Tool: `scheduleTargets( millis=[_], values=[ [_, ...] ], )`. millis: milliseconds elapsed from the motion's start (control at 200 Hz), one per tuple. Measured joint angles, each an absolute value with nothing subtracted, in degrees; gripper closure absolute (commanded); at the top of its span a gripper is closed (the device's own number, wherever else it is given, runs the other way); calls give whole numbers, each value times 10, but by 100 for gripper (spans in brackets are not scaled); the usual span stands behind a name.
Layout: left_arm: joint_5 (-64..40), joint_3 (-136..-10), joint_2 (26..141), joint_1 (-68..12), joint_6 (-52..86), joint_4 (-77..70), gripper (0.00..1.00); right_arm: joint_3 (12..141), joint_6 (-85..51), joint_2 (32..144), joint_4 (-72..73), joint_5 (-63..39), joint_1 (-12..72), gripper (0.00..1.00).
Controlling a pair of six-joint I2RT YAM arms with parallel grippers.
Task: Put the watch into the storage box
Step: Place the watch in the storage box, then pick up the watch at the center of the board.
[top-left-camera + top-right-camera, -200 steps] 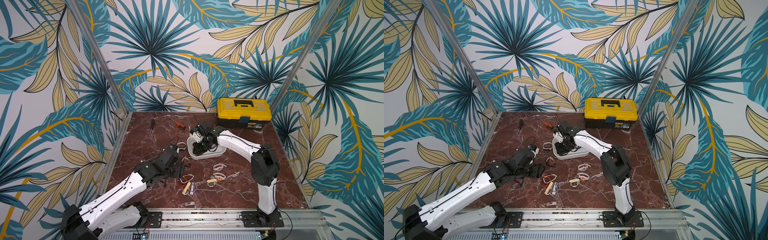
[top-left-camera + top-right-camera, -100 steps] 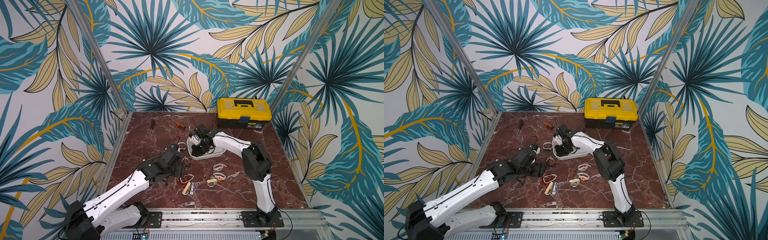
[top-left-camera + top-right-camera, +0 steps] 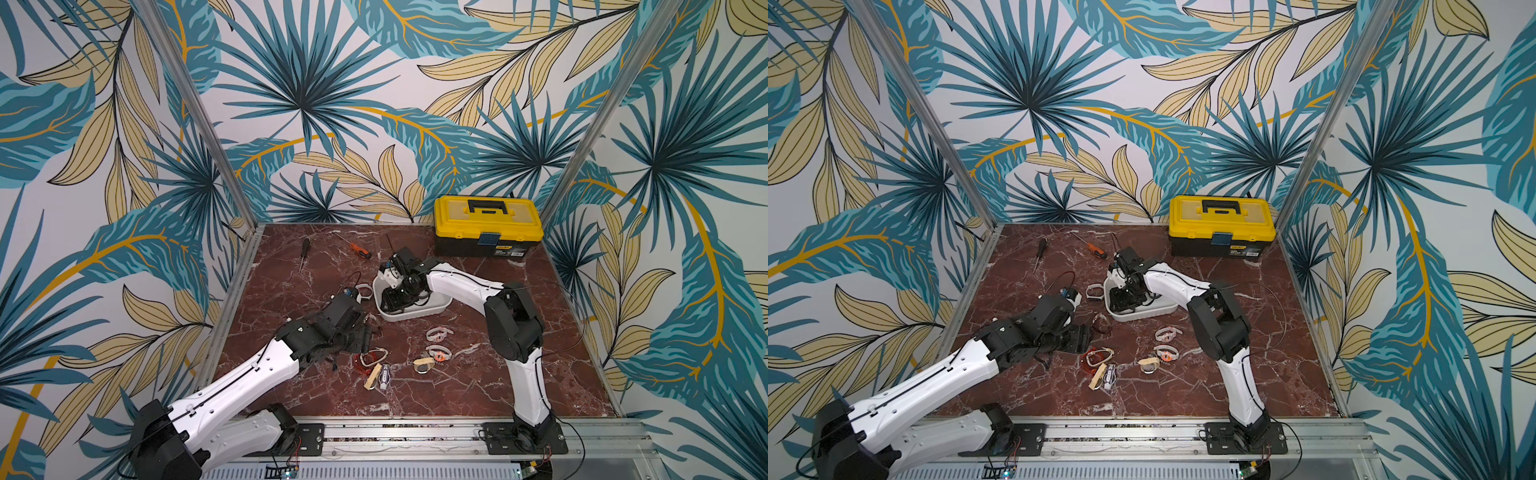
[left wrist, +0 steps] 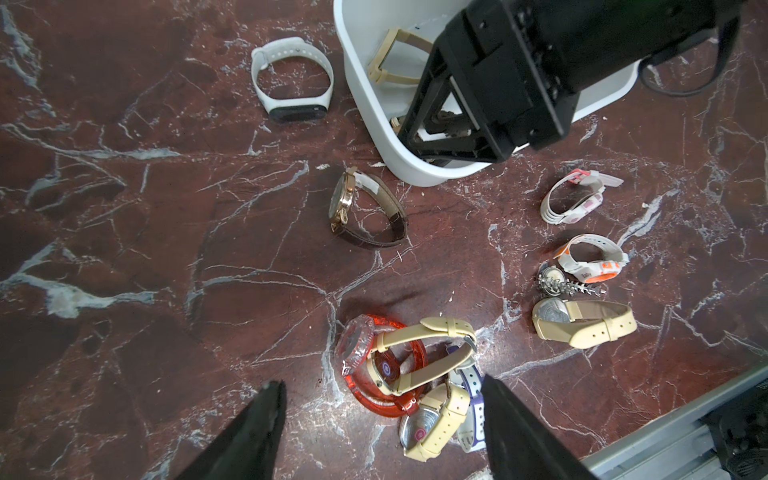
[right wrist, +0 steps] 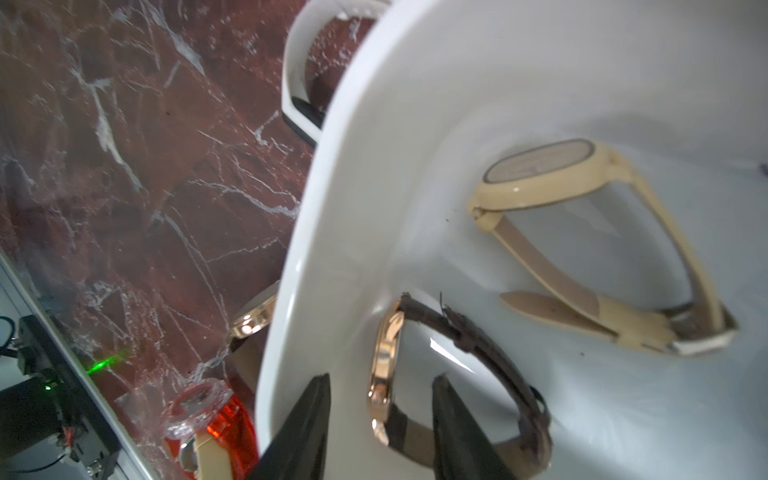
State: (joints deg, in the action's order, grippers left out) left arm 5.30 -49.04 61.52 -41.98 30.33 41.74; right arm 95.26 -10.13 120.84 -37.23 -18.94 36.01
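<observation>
Where both top views look down on the desk (image 3: 457, 386), the right gripper (image 3: 395, 298) reaches into the white storage box (image 3: 419, 316) and the left gripper (image 3: 365, 337) hangs low just beside it; neither grip can be read at that size.

From the left wrist, the left gripper (image 4: 380, 384) holds its fingers (image 4: 266, 415) wide and empty above a heap of watches (image 4: 432, 332).

From the right wrist, the watch (image 5: 386, 332), gold-cased on a dark brown strap, stands on edge on the box floor by the wall, near a cream watch (image 5: 540, 174). The right gripper (image 5: 381, 379) has its fingers parted on either side, not clamping it.

The watch looks light. Its case is likely stiff and slick, the glass scratchable, and the strap a soft loop that would fold. Pinching across the case rim seems surest.
</observation>
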Motion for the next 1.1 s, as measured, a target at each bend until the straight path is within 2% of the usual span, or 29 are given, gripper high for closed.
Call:
scheduleTargets(
  millis=[205, 326, 521, 616, 751, 896, 1097],
  values=[
    [10, -500, 615, -423, 288, 403, 22, 897, -125, 1060, -355, -189, 358, 32],
    [-14, -500, 615, -444, 272, 392, 21, 831, -156, 939, -342, -174, 353, 25],
    [-3, -507, 635, -525, 229, 376, 19, 638, -254, 740, -331, -136, 338, 20],
    [29, -516, 668, -571, 200, 370, 18, 530, -317, 642, -334, -118, 338, 10],
    [57, -544, 739, -618, 160, 363, 18, 420, -393, 502, -364, -103, 338, 1],
    [66, -571, 817, -640, 129, 350, 18, 397, -435, 397, -424, -83, 338, 0],
    [67, -602, 885, -649, 103, 338, 19, 406, -470, 342, -550, -17, 338, 0]
  ],
)
